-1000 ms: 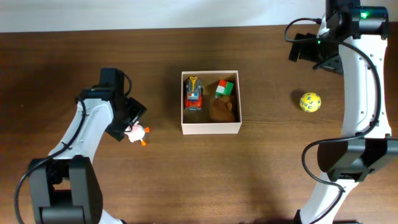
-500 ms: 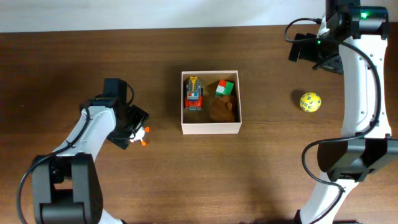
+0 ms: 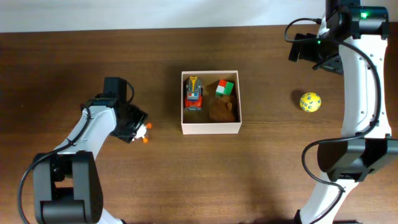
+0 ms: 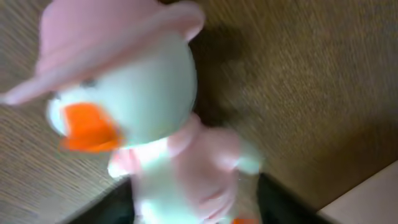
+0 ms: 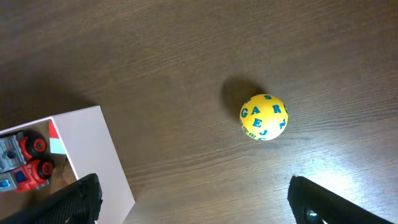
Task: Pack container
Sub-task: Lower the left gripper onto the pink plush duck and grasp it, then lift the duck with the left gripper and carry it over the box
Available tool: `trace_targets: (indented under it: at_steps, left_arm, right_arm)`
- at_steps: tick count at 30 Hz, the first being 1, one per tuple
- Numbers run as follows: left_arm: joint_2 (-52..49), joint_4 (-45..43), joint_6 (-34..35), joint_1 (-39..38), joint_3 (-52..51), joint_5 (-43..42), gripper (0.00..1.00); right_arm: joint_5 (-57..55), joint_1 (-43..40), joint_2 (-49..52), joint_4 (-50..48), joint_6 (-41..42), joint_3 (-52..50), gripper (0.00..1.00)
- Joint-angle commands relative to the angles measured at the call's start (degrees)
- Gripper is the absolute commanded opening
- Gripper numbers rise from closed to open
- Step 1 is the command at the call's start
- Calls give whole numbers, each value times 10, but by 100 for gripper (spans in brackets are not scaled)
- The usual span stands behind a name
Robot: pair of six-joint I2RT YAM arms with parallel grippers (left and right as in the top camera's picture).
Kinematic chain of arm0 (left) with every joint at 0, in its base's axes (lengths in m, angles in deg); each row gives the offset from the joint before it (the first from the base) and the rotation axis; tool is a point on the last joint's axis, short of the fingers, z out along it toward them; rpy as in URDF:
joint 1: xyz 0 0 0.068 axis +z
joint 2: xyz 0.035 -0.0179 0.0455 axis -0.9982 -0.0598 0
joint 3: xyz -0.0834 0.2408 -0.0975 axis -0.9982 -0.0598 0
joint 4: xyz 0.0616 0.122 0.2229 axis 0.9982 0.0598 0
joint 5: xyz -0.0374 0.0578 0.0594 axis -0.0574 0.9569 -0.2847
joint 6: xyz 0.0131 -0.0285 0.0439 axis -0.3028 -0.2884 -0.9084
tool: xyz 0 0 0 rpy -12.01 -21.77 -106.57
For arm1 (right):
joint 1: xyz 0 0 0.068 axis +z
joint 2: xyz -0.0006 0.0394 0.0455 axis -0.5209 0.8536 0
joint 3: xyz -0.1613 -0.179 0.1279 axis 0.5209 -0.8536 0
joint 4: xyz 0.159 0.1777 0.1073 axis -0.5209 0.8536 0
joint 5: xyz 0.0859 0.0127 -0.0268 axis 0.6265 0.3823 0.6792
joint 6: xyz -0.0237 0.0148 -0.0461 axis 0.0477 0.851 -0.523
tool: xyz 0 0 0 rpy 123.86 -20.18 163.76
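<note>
The container [image 3: 211, 129], a square white-walled box, sits mid-table and holds a red toy truck [image 3: 194, 93], a green and red cube [image 3: 224, 88] and a brown toy [image 3: 222, 110]. A white duck toy with a pink hat [image 3: 143, 130] lies left of the box. My left gripper [image 3: 132, 126] is low over it. In the left wrist view the duck [image 4: 143, 93] fills the frame between my left gripper's fingers [image 4: 199, 208], with a small gap on the right side. My right gripper [image 3: 311, 53] is open and empty, high at the back right, as the right wrist view [image 5: 196, 208] shows.
A yellow ball with blue letters [image 3: 310, 102] lies on the table right of the box; it also shows in the right wrist view [image 5: 263, 117], beside the box wall [image 5: 93, 149]. A corner of the box shows in the left wrist view [image 4: 373, 199].
My left gripper has moved down and toward the duck, which now sits between its fingers and is mostly covered from above. The right arm has not moved.
</note>
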Motion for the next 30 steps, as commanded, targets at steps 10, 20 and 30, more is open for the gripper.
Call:
trace_targets:
  at_steps: [10, 20, 30]
  left_arm:
    - [-7, -9, -2, 4, 1, -43, 2]
    - [5, -5, -116, 5, 141, -58, 2]
    - [9, -6, -263, 2, 275, -183, 3]
  right_arm:
    - [-5, 0, 0, 0, -4, 9, 99]
    - [-5, 0, 0, 0, -4, 9, 99]
    - [-5, 0, 0, 0, -4, 9, 99]
